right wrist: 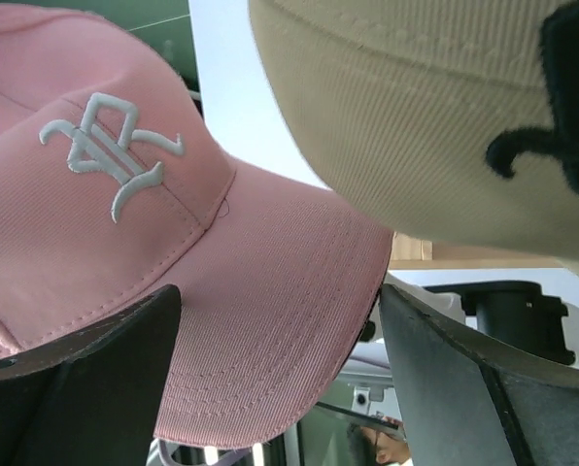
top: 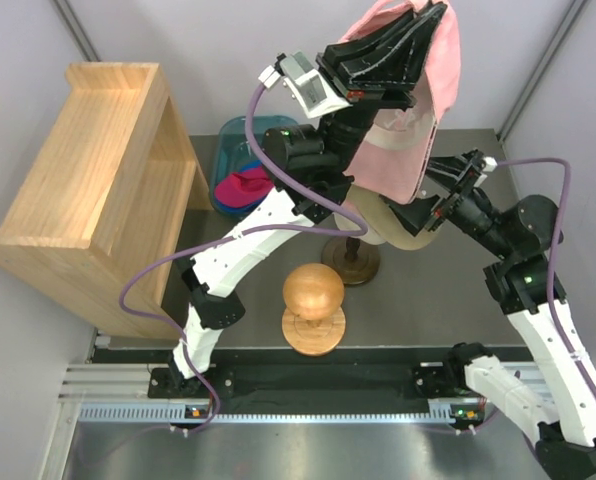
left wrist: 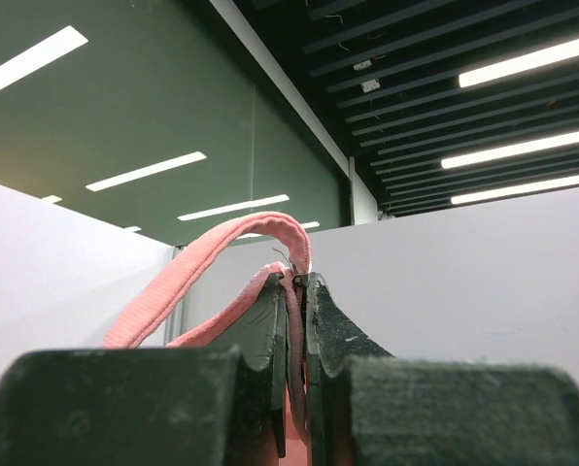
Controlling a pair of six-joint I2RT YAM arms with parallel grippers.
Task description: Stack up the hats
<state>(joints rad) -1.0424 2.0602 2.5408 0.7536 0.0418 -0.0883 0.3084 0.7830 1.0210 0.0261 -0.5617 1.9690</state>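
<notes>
On the near part of the bench point(top: 418, 310) stands the wooden ball point(top: 313, 290) on its round foot. Just behind the ball, a little to the right, is a dark round stand point(top: 350, 262), and above it sits the tan cap point(top: 403, 238) with black embroidery on the front.

Right of the ball and farther back, the right fingers point(right wrist: 464, 388) are close to the right side of the tan cap. They are wide apart and hold nothing. In the right wrist view the brim of the pink cap point(right wrist: 95, 194) shows in the space between them, and I cannot tell whether they touch it.

The pink cap hangs in the air above the tan cap, behind the ball, with its brim pointing down. The left fingers point(left wrist: 338, 340) are pressed together on the cap's edge at the top.

Behind the ball to the left, a bluish tub point(top: 233, 135) holds the magenta cap point(top: 246, 185). Far to the left of the ball stands a wooden shelf point(top: 88, 170).
</notes>
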